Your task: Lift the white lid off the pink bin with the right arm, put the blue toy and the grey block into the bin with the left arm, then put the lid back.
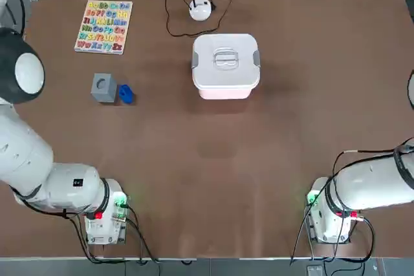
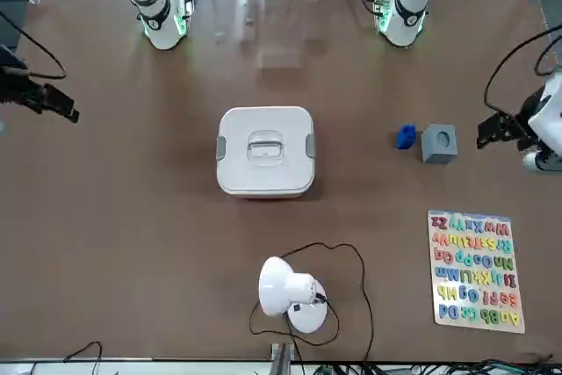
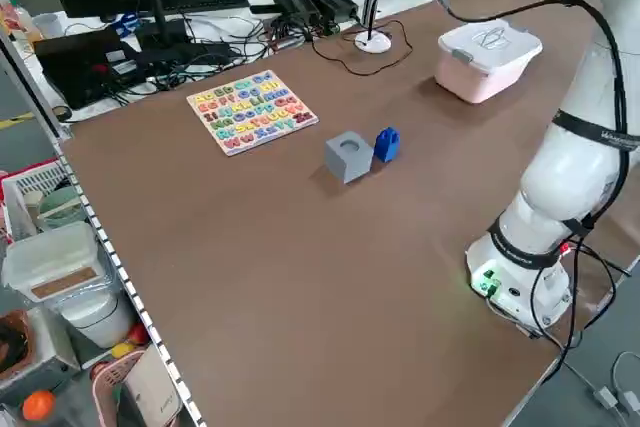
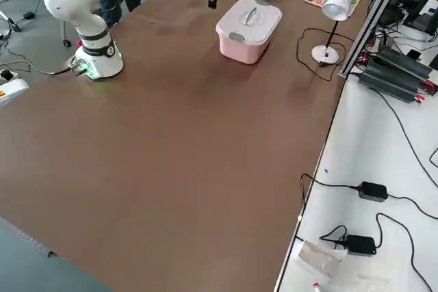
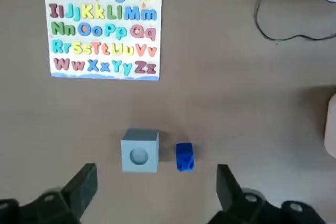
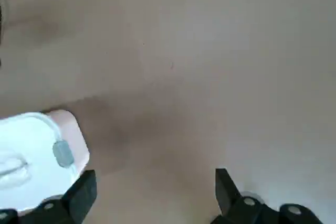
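The white lid (image 1: 225, 58) sits closed on the pink bin (image 1: 224, 92) at the table's middle back. The grey block (image 1: 103, 87) and the blue toy (image 1: 125, 94) lie side by side on the left half. My left gripper (image 5: 156, 183) hangs open high above these two, holding nothing; the grey block (image 5: 139, 151) and blue toy (image 5: 184, 157) show between its fingers. My right gripper (image 6: 153, 192) is open and empty, raised to the right of the bin, with the lid (image 6: 23, 148) at the edge of its view.
An alphabet puzzle board (image 1: 103, 26) lies at the back left. A small white lamp (image 1: 200, 8) with a black cable stands behind the bin. Both arm bases sit at the near edge.
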